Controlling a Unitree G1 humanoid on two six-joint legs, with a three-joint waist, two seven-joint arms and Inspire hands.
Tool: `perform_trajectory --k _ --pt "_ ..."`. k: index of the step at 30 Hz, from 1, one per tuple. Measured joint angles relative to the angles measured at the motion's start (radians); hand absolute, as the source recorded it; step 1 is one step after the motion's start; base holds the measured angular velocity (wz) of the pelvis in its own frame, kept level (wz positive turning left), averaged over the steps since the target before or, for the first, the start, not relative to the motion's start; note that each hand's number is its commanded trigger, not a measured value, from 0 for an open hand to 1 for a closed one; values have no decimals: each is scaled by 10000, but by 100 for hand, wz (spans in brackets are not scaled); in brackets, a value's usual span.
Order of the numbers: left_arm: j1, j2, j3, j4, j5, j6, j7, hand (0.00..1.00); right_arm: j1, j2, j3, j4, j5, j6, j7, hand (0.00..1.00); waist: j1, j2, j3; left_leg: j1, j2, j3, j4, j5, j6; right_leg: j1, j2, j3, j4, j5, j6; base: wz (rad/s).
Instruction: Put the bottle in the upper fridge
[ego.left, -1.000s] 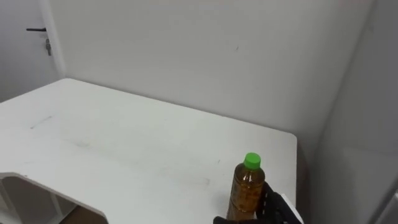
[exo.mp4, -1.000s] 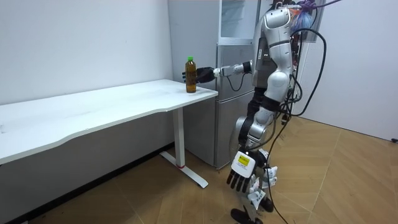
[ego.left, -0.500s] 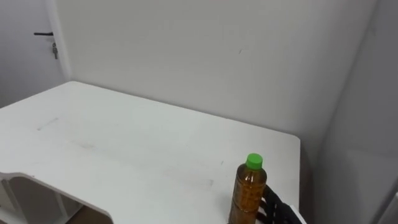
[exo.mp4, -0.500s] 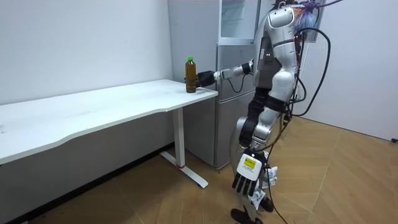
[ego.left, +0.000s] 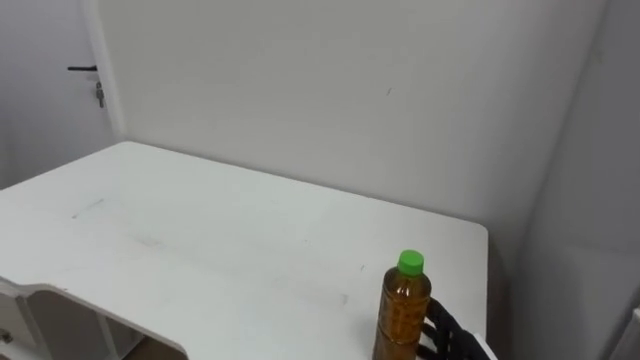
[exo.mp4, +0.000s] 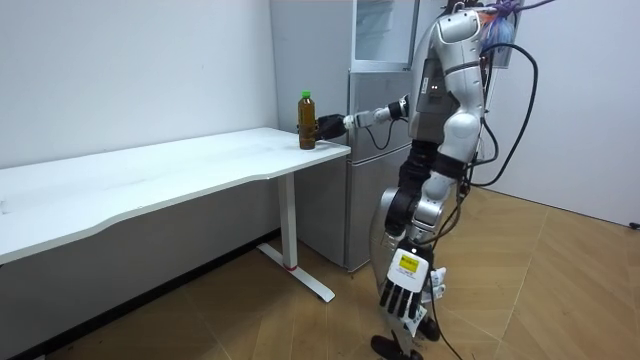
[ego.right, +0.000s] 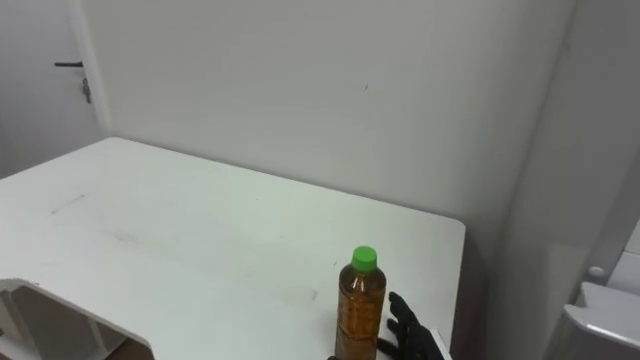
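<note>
An amber bottle (ego.left: 405, 308) with a green cap stands upright near the right end of the white table (ego.left: 200, 230). My right hand (ego.right: 410, 330) reaches in from the lower right, with its fingers along the bottle's right side and the thumb low on its left. In the room view the bottle (exo.mp4: 306, 120) stands at the table corner with my right hand (exo.mp4: 330, 124) against it. The left hand (exo.mp4: 405, 297) hangs low by my legs with straight fingers. Just to my right stands the grey fridge (exo.mp4: 375, 150), with its upper compartment (exo.mp4: 380, 30) open above.
A plain wall runs behind the table, and a door with a dark handle (ego.left: 82, 69) is at the far left. The fridge's side (ego.right: 590, 200) rises right beside the table's right edge. Wooden floor (exo.mp4: 560, 290) lies open behind me.
The eye view has shifted slightly, so the camera moved. In the room view my torso has straightened a little and the left hand has shifted slightly. The bottle has stayed on the table.
</note>
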Motion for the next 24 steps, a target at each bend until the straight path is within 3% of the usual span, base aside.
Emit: perform_trajectory --k 5,12,24 --pt "-3 -14 -35 -1 -3 -1 0 0 -5 48 1 0 368 52 -157 0 19 -71 -2 24 -2 0 1 8 3 31 -39 -8 1 -2 4 0" --pt "-1 -12 -40 1 -2 0 -83 0 -212 81 11 73 445 136 -302 0 154 -182 105 37 -2 -4 -1 15 -7 49 -10 5 -7 -3 5 0" --pt "38 -5 -29 -116 -4 35 -189 0 -663 82 118 340 371 332 -357 0 542 -239 104 16 -79 -157 -40 56 13 65 -24 7 -26 -16 25 3"
